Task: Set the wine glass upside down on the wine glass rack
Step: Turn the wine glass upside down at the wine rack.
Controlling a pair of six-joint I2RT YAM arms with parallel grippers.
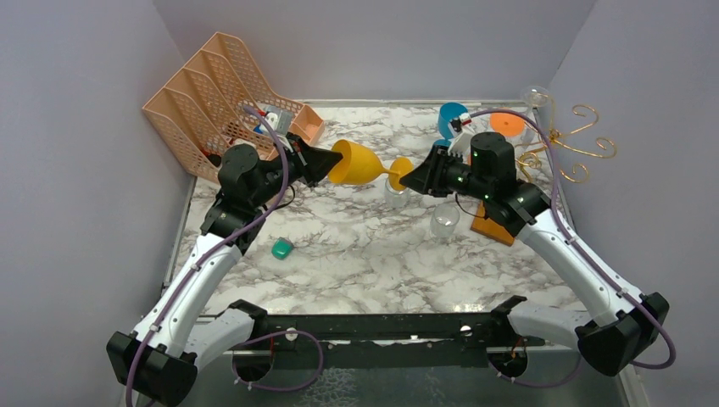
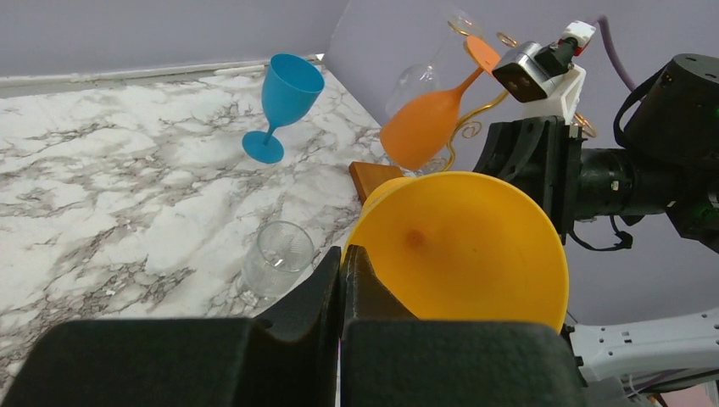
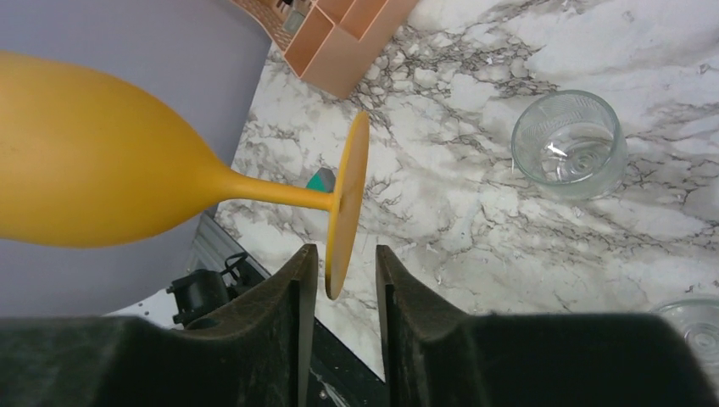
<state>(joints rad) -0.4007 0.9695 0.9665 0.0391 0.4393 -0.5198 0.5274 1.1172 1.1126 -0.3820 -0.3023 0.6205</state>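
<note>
A yellow wine glass (image 1: 356, 163) lies on its side in the air between the two arms. My left gripper (image 1: 326, 161) is shut on the bowl's rim, seen in the left wrist view (image 2: 343, 259) with the bowl (image 2: 466, 246) opening towards the camera. My right gripper (image 1: 411, 176) is open, and its fingers straddle the edge of the glass's round foot (image 3: 348, 203) with a gap on each side (image 3: 346, 263). The wine glass rack (image 1: 576, 144), gold wire on a wooden base (image 1: 493, 227), stands at the right. An orange glass (image 1: 507, 124) hangs on it.
A blue wine glass (image 1: 451, 119) stands at the back. Two clear tumblers (image 1: 396, 193) (image 1: 444, 219) sit under the right gripper. A small green object (image 1: 282, 248) lies left of centre. The peach mesh organiser (image 1: 216, 93) fills the back left corner. Grey walls close three sides.
</note>
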